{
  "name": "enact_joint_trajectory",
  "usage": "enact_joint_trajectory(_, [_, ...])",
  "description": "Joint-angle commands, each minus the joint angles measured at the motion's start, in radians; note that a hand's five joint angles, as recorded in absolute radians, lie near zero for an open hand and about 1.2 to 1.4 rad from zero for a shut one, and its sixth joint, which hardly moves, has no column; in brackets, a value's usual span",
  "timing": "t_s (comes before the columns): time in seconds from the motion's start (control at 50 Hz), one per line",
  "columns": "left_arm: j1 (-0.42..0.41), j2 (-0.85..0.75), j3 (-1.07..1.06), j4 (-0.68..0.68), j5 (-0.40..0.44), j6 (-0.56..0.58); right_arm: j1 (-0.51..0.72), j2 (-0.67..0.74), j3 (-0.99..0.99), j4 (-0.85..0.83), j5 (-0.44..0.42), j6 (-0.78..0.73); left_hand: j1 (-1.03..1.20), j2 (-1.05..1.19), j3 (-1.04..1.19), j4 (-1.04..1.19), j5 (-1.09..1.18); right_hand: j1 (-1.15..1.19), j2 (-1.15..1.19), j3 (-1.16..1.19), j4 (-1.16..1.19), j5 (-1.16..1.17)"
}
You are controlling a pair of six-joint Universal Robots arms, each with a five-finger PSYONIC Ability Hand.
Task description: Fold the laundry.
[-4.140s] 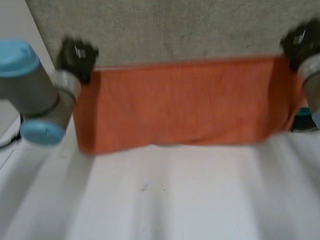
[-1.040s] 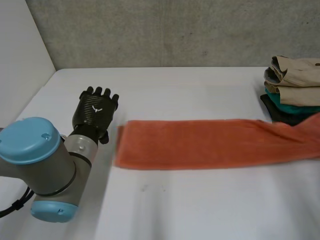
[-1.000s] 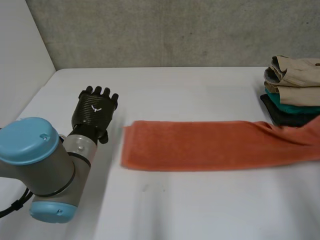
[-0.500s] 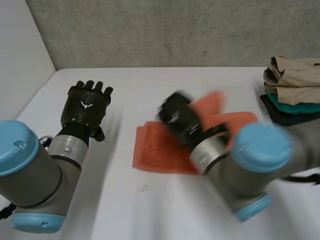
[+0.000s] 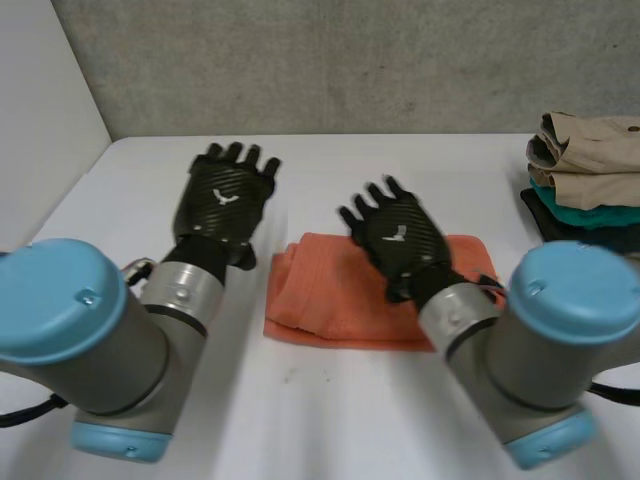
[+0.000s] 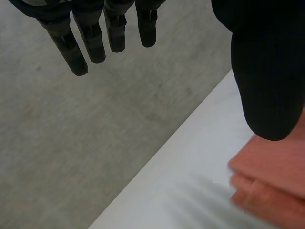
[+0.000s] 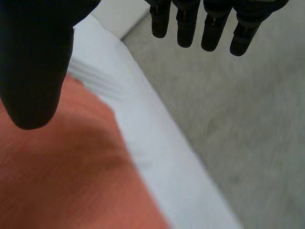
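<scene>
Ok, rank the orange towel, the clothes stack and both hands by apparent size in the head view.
1. The orange towel, partly hidden by the right hand.
2. The clothes stack, left hand and right hand: too alike to rank; the hands are nearer the camera.

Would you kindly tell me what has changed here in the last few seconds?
The orange towel went from a long strip to a short folded stack. The right hand swept in, let go, and is open over it; the left hand advanced, open. The clothes pile stayed.

White table (image 5: 330,400), folded orange towel (image 5: 320,295), stacked clothes (image 5: 590,180)
</scene>
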Motion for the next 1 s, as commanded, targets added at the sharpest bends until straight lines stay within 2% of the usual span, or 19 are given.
enact_joint_trajectory(0.02, [-0.064,-0.116,0.08,-0.003,-0.002,-0.026,-0.205,-0.022,0.092,0.24,-0.009,0.112,-0.012,-0.026,-0.033,-0.022,-0.026,-0.054,-0.043,-0.039,-0.04,-0.05])
enact_joint_trajectory(0.06, [-0.074,-0.133,0.094,-0.008,-0.003,-0.026,-0.241,-0.017,0.115,0.228,-0.006,0.099,-0.012,-0.026,-0.033,-0.022,-0.026,-0.053,-0.042,-0.038,-0.038,-0.048])
enact_joint_trajectory(0.16, [-0.075,-0.138,0.089,-0.011,-0.003,-0.029,-0.323,0.0,0.147,0.203,0.003,0.014,-0.012,-0.026,-0.033,-0.022,-0.026,0.34,0.351,0.355,0.354,0.344])
enact_joint_trajectory(0.22, [-0.074,-0.125,0.076,-0.012,-0.003,-0.029,-0.346,0.012,0.141,0.185,0.035,-0.069,-0.012,-0.026,-0.033,-0.022,-0.026,1.165,1.176,1.18,1.179,1.169])
enact_joint_trajectory(0.28, [-0.072,-0.109,0.062,-0.014,-0.003,-0.029,-0.35,0.006,0.121,0.133,0.081,-0.163,-0.012,-0.026,-0.033,-0.022,-0.026,1.168,1.179,1.183,1.182,1.172])
enact_joint_trajectory(0.34, [-0.065,-0.052,0.028,-0.014,-0.002,-0.031,-0.33,0.0,0.098,0.049,0.112,-0.247,-0.012,-0.026,-0.033,-0.022,-0.026,1.168,1.179,1.183,1.182,1.172])
enact_joint_trajectory(0.46, [-0.042,0.011,-0.021,-0.013,-0.006,-0.031,-0.054,0.006,0.005,-0.056,0.086,-0.345,-0.015,-0.029,-0.036,-0.025,-0.028,1.168,1.179,1.183,1.182,1.172])
enact_joint_trajectory(0.52, [-0.009,0.034,-0.046,-0.009,-0.009,-0.033,0.074,0.086,-0.04,-0.083,0.011,-0.364,-0.018,-0.032,-0.039,-0.028,-0.031,1.168,1.179,1.183,1.182,1.172])
enact_joint_trajectory(0.54, [0.001,0.039,-0.052,-0.008,-0.011,-0.033,0.113,0.122,-0.054,-0.088,-0.04,-0.37,-0.018,-0.032,-0.039,-0.028,-0.031,1.168,1.179,1.183,1.182,1.172])
enact_joint_trajectory(0.62, [0.047,0.054,-0.073,-0.005,-0.014,-0.042,0.164,0.179,-0.071,-0.094,-0.141,-0.355,-0.015,-0.029,-0.036,-0.025,-0.028,1.168,1.179,1.183,1.182,1.172])
enact_joint_trajectory(0.68, [0.069,0.054,-0.075,-0.005,-0.017,-0.072,0.172,0.193,-0.086,-0.091,-0.155,-0.347,-0.012,-0.026,-0.033,-0.022,-0.026,1.168,1.179,1.183,1.182,1.172])
enact_joint_trajectory(0.7, [0.072,0.054,-0.073,-0.005,-0.017,-0.082,0.172,0.195,-0.094,-0.091,-0.155,-0.326,-0.01,-0.023,-0.03,-0.019,-0.023,0.919,0.93,0.934,0.933,0.923])
enact_joint_trajectory(0.76, [0.077,0.054,-0.058,-0.006,-0.02,-0.117,0.164,0.19,-0.1,-0.09,-0.151,-0.263,-0.004,-0.017,-0.024,-0.013,-0.017,0.459,0.471,0.475,0.474,0.464])
enact_joint_trajectory(0.78, [0.078,0.054,-0.053,-0.008,-0.02,-0.123,0.155,0.186,-0.097,-0.088,-0.148,-0.193,-0.004,-0.017,-0.024,-0.013,-0.017,0.243,0.254,0.258,0.258,0.248])
enact_joint_trajectory(0.82, [0.077,0.05,-0.031,-0.008,-0.019,-0.137,0.138,0.166,-0.092,-0.082,-0.141,-0.104,-0.004,-0.017,-0.024,-0.013,-0.017,0.048,0.059,0.063,0.063,0.053])
enact_joint_trajectory(0.86, [0.071,0.042,-0.012,-0.011,-0.017,-0.143,0.094,0.096,-0.074,-0.076,-0.134,0.054,-0.004,-0.017,-0.024,-0.013,-0.017,-0.054,-0.043,-0.039,-0.04,-0.05])
enact_joint_trajectory(0.92, [0.06,0.02,0.031,-0.011,-0.012,-0.151,0.051,0.025,-0.043,-0.067,-0.134,0.219,-0.004,-0.017,-0.024,-0.013,-0.017,-0.054,-0.043,-0.039,-0.04,-0.05])
enact_joint_trajectory(0.94, [0.055,0.01,0.043,-0.011,-0.011,-0.154,0.022,-0.01,-0.029,-0.059,-0.135,0.319,-0.001,-0.014,-0.021,-0.01,-0.014,-0.054,-0.043,-0.039,-0.04,-0.05])
enact_joint_trajectory(1.0, [-0.003,-0.049,0.112,-0.013,-0.008,-0.184,-0.042,-0.052,-0.017,-0.025,-0.134,0.432,0.005,-0.008,-0.015,-0.005,-0.008,-0.054,-0.043,-0.039,-0.04,-0.05])
